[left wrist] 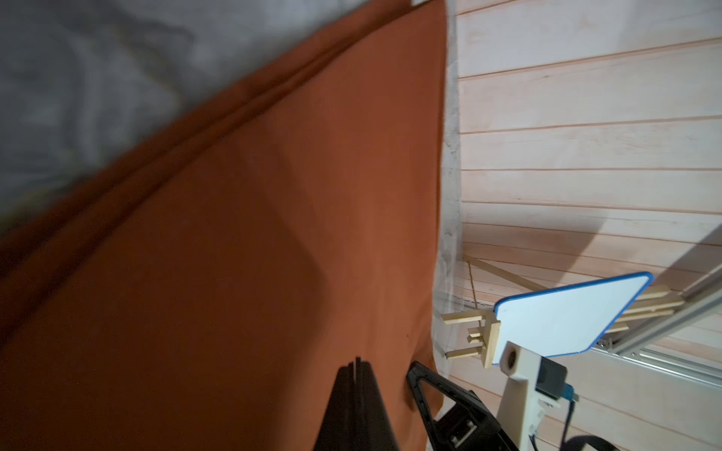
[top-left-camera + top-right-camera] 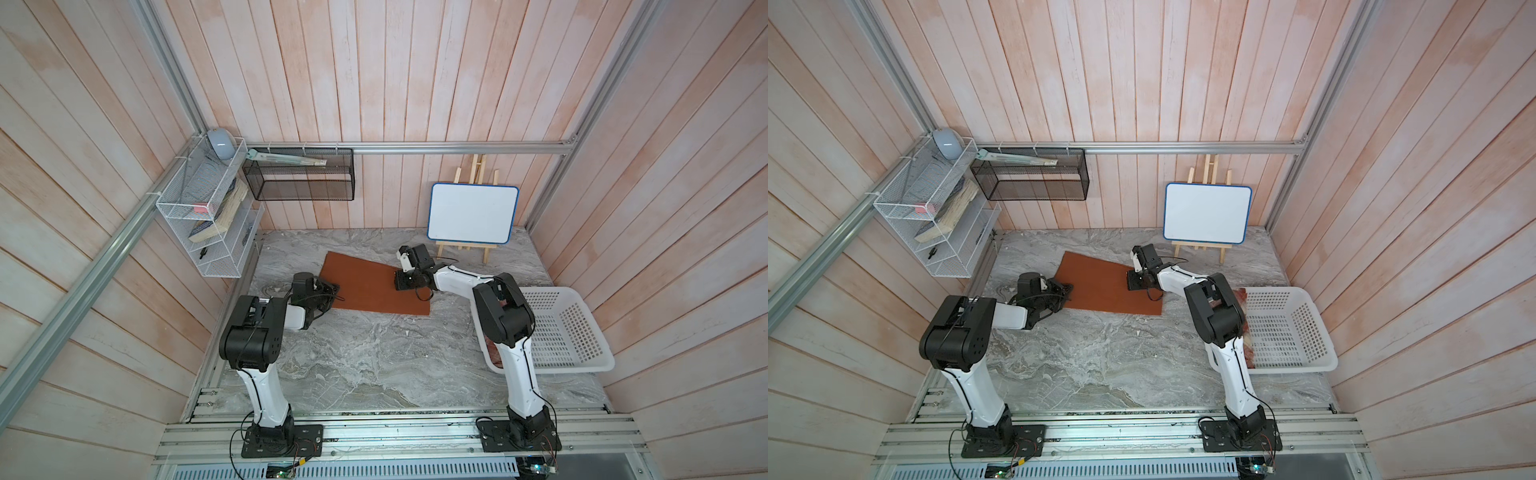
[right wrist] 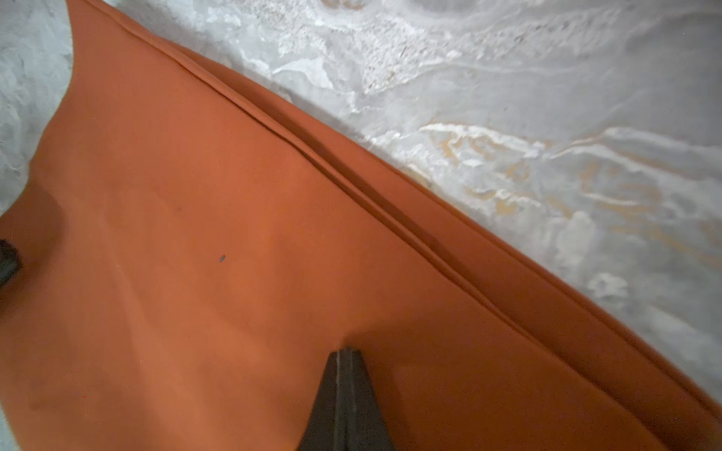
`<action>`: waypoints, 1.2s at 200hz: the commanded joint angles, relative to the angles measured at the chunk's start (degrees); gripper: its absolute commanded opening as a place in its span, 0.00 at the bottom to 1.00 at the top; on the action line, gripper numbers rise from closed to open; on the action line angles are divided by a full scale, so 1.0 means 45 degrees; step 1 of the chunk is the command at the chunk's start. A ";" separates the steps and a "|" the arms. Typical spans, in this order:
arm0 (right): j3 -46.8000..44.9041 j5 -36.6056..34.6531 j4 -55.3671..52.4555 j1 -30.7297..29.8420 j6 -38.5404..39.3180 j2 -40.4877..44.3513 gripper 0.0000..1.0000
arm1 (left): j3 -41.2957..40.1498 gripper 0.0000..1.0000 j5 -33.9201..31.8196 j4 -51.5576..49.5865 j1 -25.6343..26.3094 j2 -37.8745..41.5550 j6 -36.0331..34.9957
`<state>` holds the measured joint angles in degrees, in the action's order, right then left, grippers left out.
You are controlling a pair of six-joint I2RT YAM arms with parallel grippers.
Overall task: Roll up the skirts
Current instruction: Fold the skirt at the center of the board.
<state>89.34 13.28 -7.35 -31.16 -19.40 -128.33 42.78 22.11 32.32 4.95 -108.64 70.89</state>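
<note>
— My left gripper (image 1: 356,363), nearest the left wrist lens, is sitting closed over the rust-orange skirt (image 1: 234,254); whether cloth is caught, I cannot tell.
— Right wrist view?
— My right gripper (image 3: 344,353) is pinching that skirt, puckering it. In both top views the skirt is lying flat on the table (image 2: 374,365); the plaid skirt (image 2: 1250,353) is sitting in the basket (image 2: 1291,369). I am judging both hands should be turning evenly, edges aligned.

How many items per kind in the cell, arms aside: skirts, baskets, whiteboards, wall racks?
Skirts: 2 (rust-orange skirt spread out, plaid skirt in the basket)
Baskets: 1 (white basket)
Whiteboards: 1 (whiteboard on its easel)
Wall racks: 2 (white wire rack, black mesh rack)
Total: 6
</note>
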 commanded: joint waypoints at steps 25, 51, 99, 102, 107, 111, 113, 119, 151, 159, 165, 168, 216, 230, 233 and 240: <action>-0.1836 0.0744 -0.0775 -0.0483 -0.0511 0.0399 0.00 | -0.1171 0.00 0.0201 -0.1615 -0.0163 0.0477 0.0516; -0.2785 0.0921 -0.0638 -0.0723 -0.0552 0.1040 0.00 | -0.2512 0.00 0.0588 -0.1783 -0.0164 0.1426 0.0710; -0.5796 0.1255 0.0090 -0.1153 -0.0810 0.2912 0.00 | -0.6131 0.00 0.0723 -0.2094 -0.0471 0.4307 0.1548; -0.5967 0.1332 0.0147 -0.1166 -0.0873 0.3035 0.00 | -0.6322 0.00 0.0723 -0.2165 -0.0472 0.4519 0.1575; -0.6275 0.1476 0.0287 -0.1192 -0.0978 0.3254 0.00 | -0.6569 0.00 0.0755 -0.2162 -0.0476 0.4882 0.1611; -0.6484 0.1579 0.0394 -0.1230 -0.1060 0.3419 0.00 | -0.6805 0.00 0.0742 -0.2250 -0.0475 0.5188 0.1634; -0.6594 0.1619 0.0441 -0.1252 -0.1099 0.3498 0.00 | -0.6884 0.00 0.0710 -0.2359 -0.0475 0.5361 0.1645; -0.6901 0.1717 0.0524 -0.1352 -0.1181 0.3697 0.00 | -0.7068 0.00 0.0668 -0.2853 -0.0467 0.5889 0.1654; -0.7134 0.1755 0.0125 -0.2010 -0.0966 0.4049 0.00 | -0.7265 0.00 0.0070 -0.5866 -0.0382 0.9580 0.1378; -0.6992 0.1728 0.0043 -0.2040 -0.0957 0.4056 0.00 | -0.6732 0.00 -0.0440 -0.7017 -0.0256 1.0531 0.1045; -0.6865 0.1579 -0.0033 -0.2041 -0.0958 0.4125 0.00 | -0.6255 0.00 -0.0861 -0.7743 -0.0188 1.1118 0.0744; -0.6831 0.1500 -0.0010 -0.2041 -0.0994 0.4195 0.00 | -0.5984 0.00 -0.1037 -0.8047 -0.0156 1.1374 0.0588; -0.5637 -0.0021 -0.0756 -0.1862 -0.0690 0.5319 0.00 | -0.1346 0.00 -0.0605 -0.8441 0.1024 0.8602 -0.3097; -0.5779 -0.0411 -0.0898 -0.1514 -0.0694 0.5835 0.00 | 0.0444 0.00 -0.0155 -0.8785 0.1950 0.6407 -0.4439; -0.5821 -0.0456 -0.0960 -0.1416 -0.0695 0.5959 0.00 | 0.0821 0.00 -0.0063 -0.8891 0.2116 0.6049 -0.4662; -0.5980 -0.0596 -0.1079 -0.1135 -0.0661 0.6267 0.00 | 0.1463 0.00 -0.0107 -0.9147 0.2541 0.5137 -0.4832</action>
<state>62.11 15.22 -7.99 -39.22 -23.51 -104.97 41.36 18.65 -4.14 11.09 -73.60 60.71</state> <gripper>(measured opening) 0.048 0.039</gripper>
